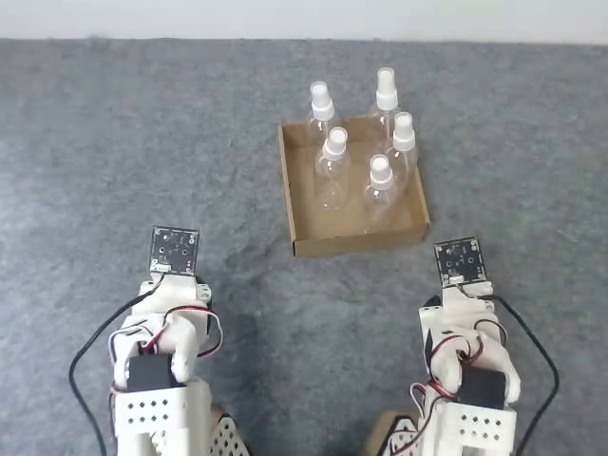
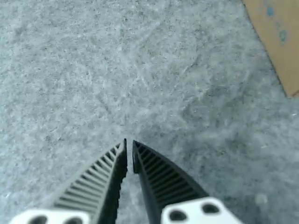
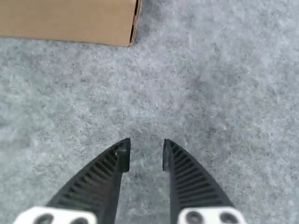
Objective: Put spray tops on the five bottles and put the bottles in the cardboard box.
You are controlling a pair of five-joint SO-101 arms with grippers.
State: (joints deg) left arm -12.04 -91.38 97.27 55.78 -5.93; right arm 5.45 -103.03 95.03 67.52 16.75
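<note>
Five capped bottles (image 1: pixel 334 157) stand in the box (image 1: pixel 356 242), left end effector (image 2: pixel 129 143) almost closed, right end effector (image 3: pixel 145 145) narrowly parted, both empty near it; a stray reach could topple them.

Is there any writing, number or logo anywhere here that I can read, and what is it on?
None can be read.
Cardboard box: a few faint blue marks, too blurred to read.
Bottles: clear, no label visible.
</note>
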